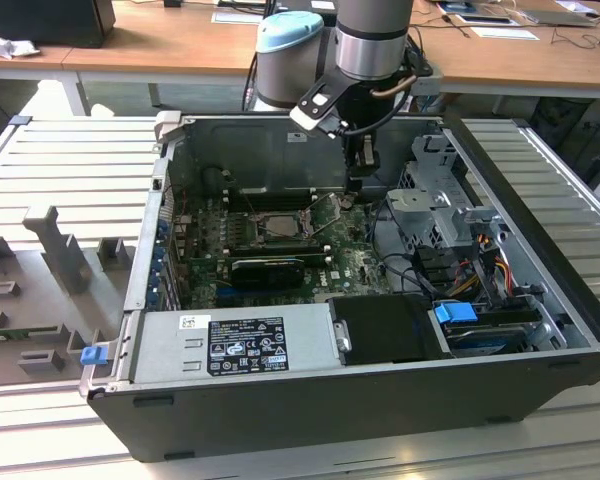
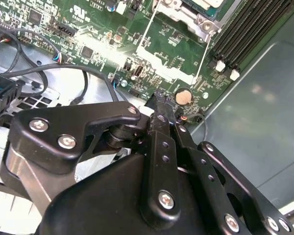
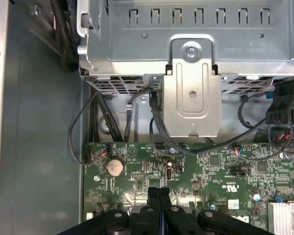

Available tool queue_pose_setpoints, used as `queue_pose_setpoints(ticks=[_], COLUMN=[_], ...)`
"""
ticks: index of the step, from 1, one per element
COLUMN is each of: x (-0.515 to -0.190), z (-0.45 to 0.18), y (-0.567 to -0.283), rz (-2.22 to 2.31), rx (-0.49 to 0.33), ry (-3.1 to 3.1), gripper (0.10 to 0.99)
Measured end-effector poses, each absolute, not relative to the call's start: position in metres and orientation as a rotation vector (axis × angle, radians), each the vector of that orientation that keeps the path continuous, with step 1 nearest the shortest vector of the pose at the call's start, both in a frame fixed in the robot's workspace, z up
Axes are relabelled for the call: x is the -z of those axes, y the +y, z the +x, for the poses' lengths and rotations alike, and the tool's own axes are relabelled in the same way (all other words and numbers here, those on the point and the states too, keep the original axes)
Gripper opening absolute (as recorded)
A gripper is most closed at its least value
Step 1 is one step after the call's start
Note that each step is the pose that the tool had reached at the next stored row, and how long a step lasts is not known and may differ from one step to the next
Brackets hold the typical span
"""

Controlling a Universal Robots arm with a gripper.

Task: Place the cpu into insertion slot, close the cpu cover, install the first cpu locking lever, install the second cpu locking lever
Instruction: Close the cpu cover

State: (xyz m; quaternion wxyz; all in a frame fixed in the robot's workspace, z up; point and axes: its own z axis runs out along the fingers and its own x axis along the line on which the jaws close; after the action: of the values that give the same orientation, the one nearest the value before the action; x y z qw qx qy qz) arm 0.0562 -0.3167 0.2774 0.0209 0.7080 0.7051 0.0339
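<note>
Hovering beside the raised cover [image 2: 166, 63], the gripper [image 1: 358, 182] carried nothing.

The gripper hung inside the computer case [image 1: 310, 420], low over the circuit board [image 3: 206, 171], just beside the socket [image 1: 278, 225] on the exterior view's right. Its fingers [image 3: 153, 196] were pressed together with nothing between them. This gave a narrow tip, judged better suited to pushing than to grasping. The cover stood swung open and tilted between gripper and socket. The chip [image 2: 202, 3] appeared to lie in the socket, so the placing step was judged complete.
</note>
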Motion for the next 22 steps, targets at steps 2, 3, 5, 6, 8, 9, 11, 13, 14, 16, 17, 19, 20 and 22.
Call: queue_pose_setpoints(ticks=[2, 3, 5, 6, 8, 9, 11, 13, 14, 16, 17, 19, 20, 22], x=[-0.275, -0.274, -0.273, -0.272, -0.271, -0.270, -0.270, -0.269, -0.269, -0.268, -0.267, -0.266, -0.264, -0.259], z=[0.056, 0.057, 0.057, 0.057, 0.057, 0.057, 0.057, 0.057, 0.057, 0.057, 0.057, 0.057, 0.057, 0.058], y=[-0.317, -0.317, -0.317, -0.317, -0.317, -0.317, -0.317, -0.317, -0.317, -0.317, -0.317, -0.317, -0.317, -0.317], rz=[2.195, 2.195, 2.195, 2.195, 2.195, 2.195, 2.195, 2.195, 2.195, 2.195, 2.195, 2.195, 2.195, 2.195], rx=[-0.105, -0.105, -0.105, -0.105, -0.105, -0.105, -0.105, -0.105, -0.105, -0.104, -0.103, -0.103, -0.103, -0.102], ry=[2.186, 2.186, 2.186, 2.186, 2.186, 2.186, 2.186, 2.186, 2.186, 2.186, 2.185, 2.185, 2.185, 2.186], gripper=[0.106, 0.106, 0.106, 0.106, 0.106, 0.106, 0.106, 0.106, 0.106, 0.106, 0.106, 0.106, 0.106, 0.106])
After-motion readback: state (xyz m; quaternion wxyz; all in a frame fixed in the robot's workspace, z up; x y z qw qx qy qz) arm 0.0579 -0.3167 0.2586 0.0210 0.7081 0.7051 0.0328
